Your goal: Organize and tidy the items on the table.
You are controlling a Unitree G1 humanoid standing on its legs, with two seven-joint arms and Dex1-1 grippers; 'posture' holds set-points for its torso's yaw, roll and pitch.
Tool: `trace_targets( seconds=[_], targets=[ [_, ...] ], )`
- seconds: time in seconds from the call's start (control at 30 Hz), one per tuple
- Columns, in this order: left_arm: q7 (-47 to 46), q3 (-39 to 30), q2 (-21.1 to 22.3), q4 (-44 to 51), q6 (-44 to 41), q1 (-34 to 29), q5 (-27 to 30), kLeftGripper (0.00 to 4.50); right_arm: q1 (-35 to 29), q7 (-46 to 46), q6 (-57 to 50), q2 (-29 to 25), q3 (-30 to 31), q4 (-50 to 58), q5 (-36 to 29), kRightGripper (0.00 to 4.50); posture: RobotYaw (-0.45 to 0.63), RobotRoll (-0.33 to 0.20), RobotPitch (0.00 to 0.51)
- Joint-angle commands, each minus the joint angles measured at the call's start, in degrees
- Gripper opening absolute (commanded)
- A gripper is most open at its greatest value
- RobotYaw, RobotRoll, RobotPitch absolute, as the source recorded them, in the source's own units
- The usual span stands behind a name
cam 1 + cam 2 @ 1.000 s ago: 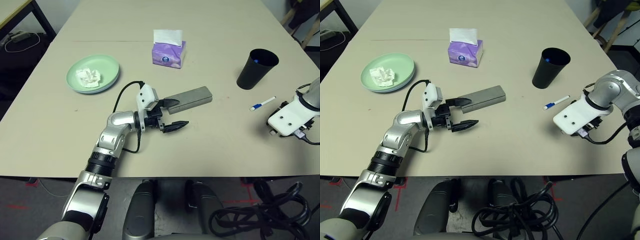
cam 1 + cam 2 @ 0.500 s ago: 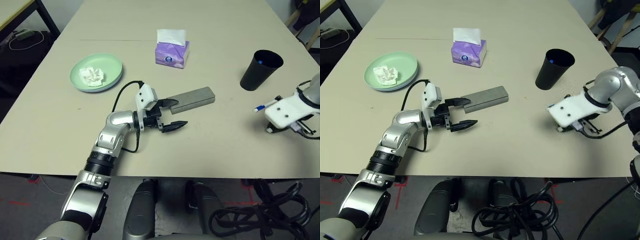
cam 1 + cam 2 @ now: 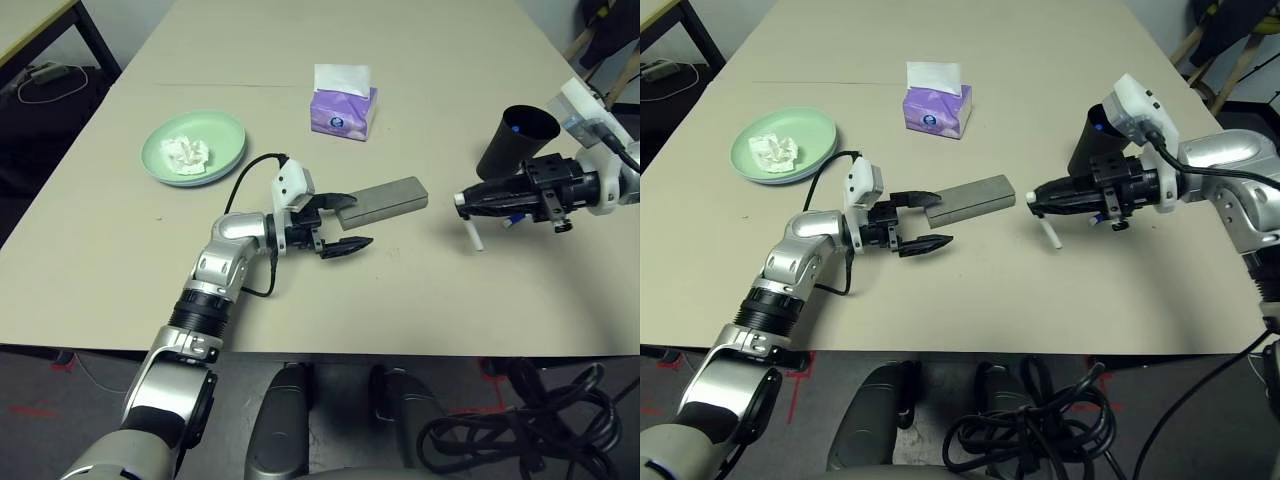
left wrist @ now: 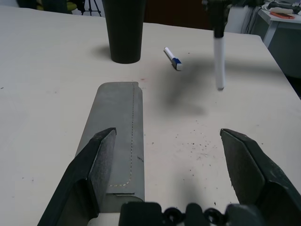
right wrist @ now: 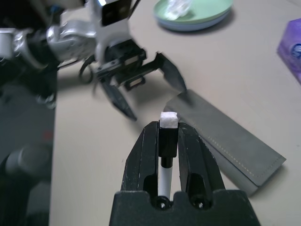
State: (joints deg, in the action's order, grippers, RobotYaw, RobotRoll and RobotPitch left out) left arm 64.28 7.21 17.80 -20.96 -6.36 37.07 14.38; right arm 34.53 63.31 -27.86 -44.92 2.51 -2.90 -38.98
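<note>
Reaching level, right hand (image 3: 1032, 199) pinching pen (image 3: 1050, 234) — left hand (image 3: 932, 220) spread wide

Both forearms are silver metal, ribbed with black rings near the elbow. Each wrist carries a white box-shaped camera housing, and a black cable loops from the left arm's housing back along the forearm. The left gripper (image 3: 338, 222) and right gripper (image 3: 1032, 199) are black — two tapering, pointed fingers each, with small screws at the base.
</note>
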Motion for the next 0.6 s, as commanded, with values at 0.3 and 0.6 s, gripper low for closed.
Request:
trace_targets(
  seconds=[0.3,0.6],
  targets=[
    [-3.2,0.0,-0.1,-3.9,5.7,2.6,-2.2,4.5,2.6,-26.5,10.4,18.6,-15.9,0.3,2.5,0.42,0.02,0.0,0.101],
    [-4.4,0.6,-0.3,-7.0,8.9,3.8,-4.1,4.5,9.4,-41.2,27.4,20.7,-21.7,-9.4,13.9,0.42,0.01,0.0,0.102]
  ],
)
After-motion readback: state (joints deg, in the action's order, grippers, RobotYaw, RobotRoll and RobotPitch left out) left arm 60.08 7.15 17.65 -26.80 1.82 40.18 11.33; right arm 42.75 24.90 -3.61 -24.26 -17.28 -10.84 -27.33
